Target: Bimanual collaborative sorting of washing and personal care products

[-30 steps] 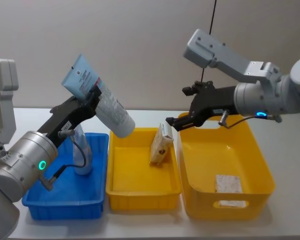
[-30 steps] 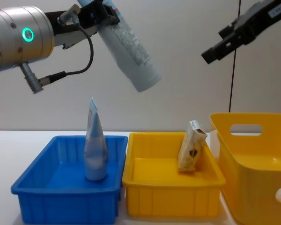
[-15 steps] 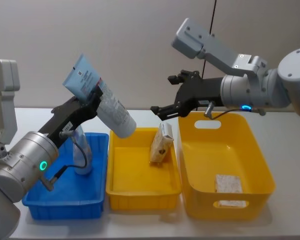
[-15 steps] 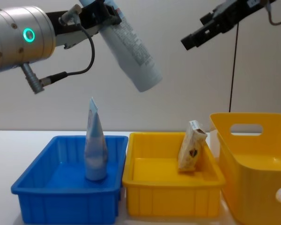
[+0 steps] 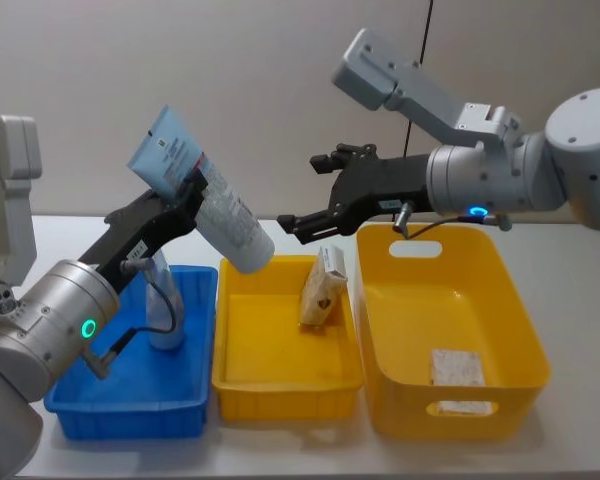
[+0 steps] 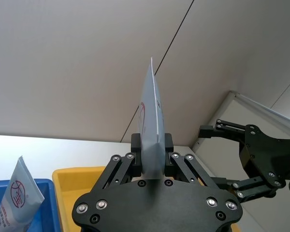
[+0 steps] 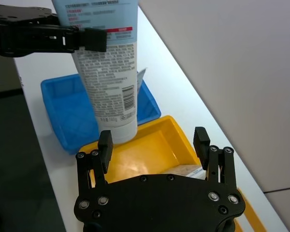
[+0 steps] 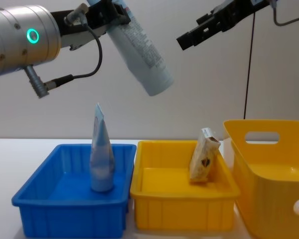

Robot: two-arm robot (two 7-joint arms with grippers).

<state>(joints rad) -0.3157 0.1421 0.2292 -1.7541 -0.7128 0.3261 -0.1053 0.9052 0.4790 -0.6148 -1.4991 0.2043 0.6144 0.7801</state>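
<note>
Your left gripper [image 5: 192, 188] is clamped on a squeeze tube [image 5: 228, 228] near its crimped end, held high and tilted, with the cap above the yellow tray [image 5: 280, 385]. Your right gripper [image 5: 300, 192] is spread wide and holds nothing, just beside that cap. A second tube [image 5: 163, 305] stands in the blue bin [image 5: 130, 405], along the near edge of the surface [image 5: 580, 420].

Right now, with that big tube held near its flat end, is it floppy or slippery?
Probably fairly stiff: the tube juts straight from the left gripper without sagging. Its smooth plastic might slip. Dropped, its round body would likely roll.
</note>
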